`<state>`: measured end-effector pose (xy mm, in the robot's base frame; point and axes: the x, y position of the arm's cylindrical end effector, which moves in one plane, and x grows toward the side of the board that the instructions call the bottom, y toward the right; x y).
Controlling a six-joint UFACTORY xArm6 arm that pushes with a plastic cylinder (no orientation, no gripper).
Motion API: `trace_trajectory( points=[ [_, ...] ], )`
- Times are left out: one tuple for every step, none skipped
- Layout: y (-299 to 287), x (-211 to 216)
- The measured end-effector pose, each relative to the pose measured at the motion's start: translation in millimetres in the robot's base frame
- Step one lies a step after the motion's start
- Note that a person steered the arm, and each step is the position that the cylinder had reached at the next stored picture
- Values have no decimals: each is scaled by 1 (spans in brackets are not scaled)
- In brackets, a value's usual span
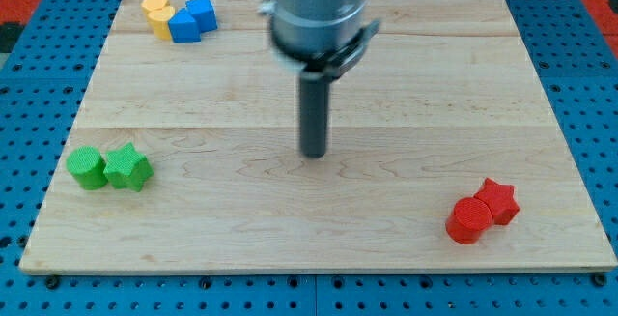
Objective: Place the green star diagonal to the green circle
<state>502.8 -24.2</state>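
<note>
The green star (128, 167) lies near the board's left edge, touching the green circle (87, 168) on that circle's right side, level with it. My tip (314, 154) rests on the board near the middle, well to the right of both green blocks and touching no block. The rod rises from it to the grey arm body at the view's top.
Two yellow blocks (157, 13) and two blue blocks (192, 18) cluster at the top left. A red circle (468, 221) and a red star (498, 201) touch each other at the bottom right. The wooden board (386, 268) lies on a blue perforated surface.
</note>
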Motion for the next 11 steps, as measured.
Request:
trace_trajectory(
  points=[
    [-72,47],
    [-126,60],
    [-157,52],
    [-157,30],
    [-157,16],
    [-162,16],
    [-196,18],
    [-207,9],
    [-207,-15],
    [-206,-39],
    [-194,-59]
  ],
)
